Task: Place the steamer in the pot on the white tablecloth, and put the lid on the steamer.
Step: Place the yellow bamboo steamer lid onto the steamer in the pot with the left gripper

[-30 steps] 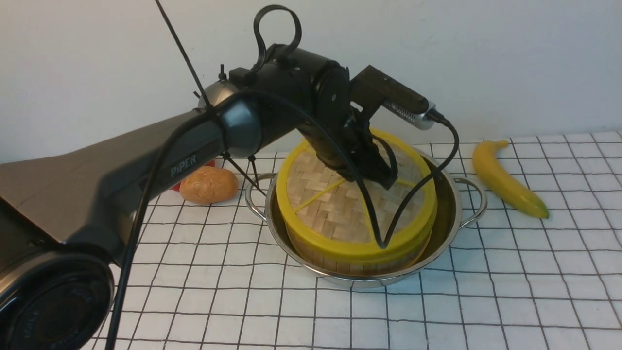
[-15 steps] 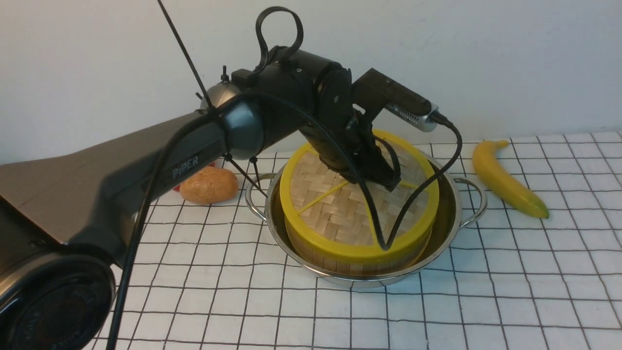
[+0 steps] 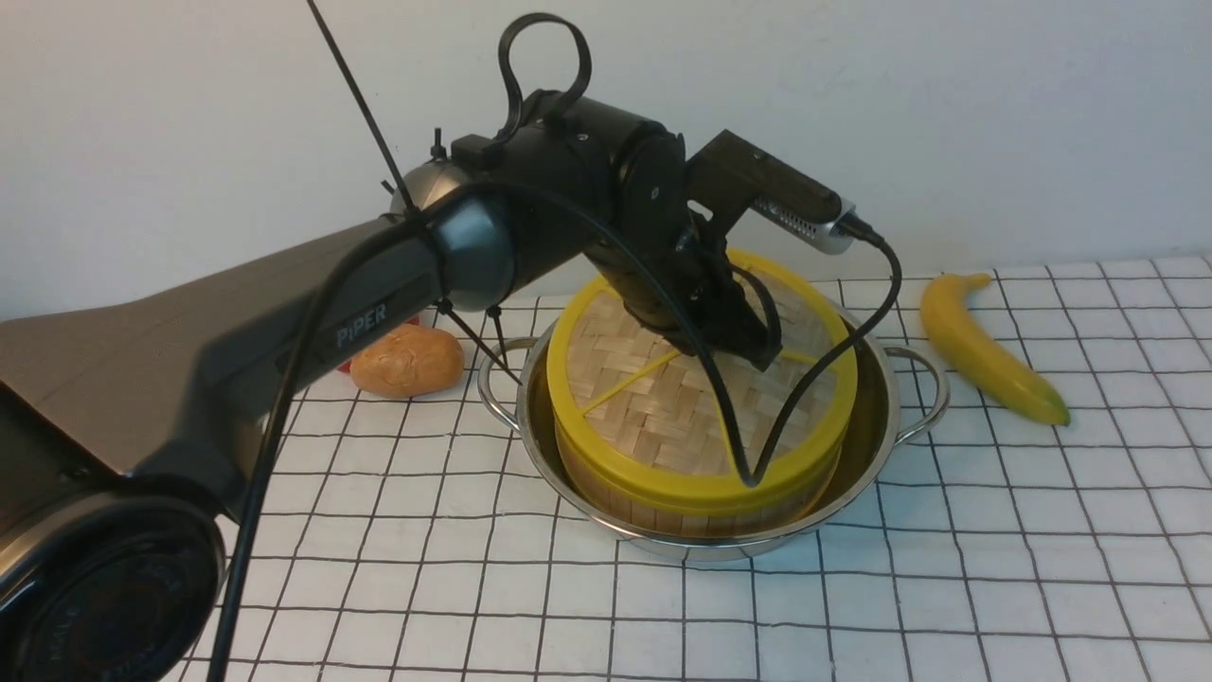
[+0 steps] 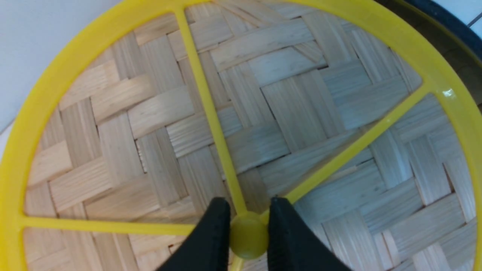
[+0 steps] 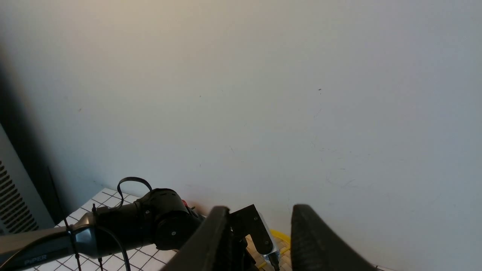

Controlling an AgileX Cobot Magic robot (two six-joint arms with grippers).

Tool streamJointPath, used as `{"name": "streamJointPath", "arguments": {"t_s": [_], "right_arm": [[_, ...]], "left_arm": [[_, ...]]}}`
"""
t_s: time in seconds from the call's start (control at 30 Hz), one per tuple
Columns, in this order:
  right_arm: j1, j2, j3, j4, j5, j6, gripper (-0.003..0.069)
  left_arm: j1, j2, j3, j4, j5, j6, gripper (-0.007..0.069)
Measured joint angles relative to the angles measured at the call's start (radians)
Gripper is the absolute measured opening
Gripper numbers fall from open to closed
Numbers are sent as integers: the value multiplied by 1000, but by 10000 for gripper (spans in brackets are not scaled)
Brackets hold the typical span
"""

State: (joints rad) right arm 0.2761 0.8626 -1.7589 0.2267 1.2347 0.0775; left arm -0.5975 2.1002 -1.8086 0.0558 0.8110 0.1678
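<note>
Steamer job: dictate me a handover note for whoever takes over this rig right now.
Left tool: shut on the lid's centre knob.
Right tool: open, empty, up facing the wall.
Steamer sits in the pot on the white tablecloth; lid rests on the steamer.
Done: both placements, apparently.
Left: release the knob, pull the arm clear.

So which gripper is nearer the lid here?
Left. The left gripper pinches the centre hub of the lid. The right gripper hangs open well away from it, aimed at the wall, absent from the front view.
</note>
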Motion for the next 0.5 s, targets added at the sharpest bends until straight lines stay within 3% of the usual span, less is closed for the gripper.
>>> {"name": "streamJointPath", "arguments": {"t_s": [0.5], "right_arm": [[0, 0, 0, 0, 0, 15, 244]], "left_arm": [[0, 25, 0, 1, -18, 0, 116]]}}
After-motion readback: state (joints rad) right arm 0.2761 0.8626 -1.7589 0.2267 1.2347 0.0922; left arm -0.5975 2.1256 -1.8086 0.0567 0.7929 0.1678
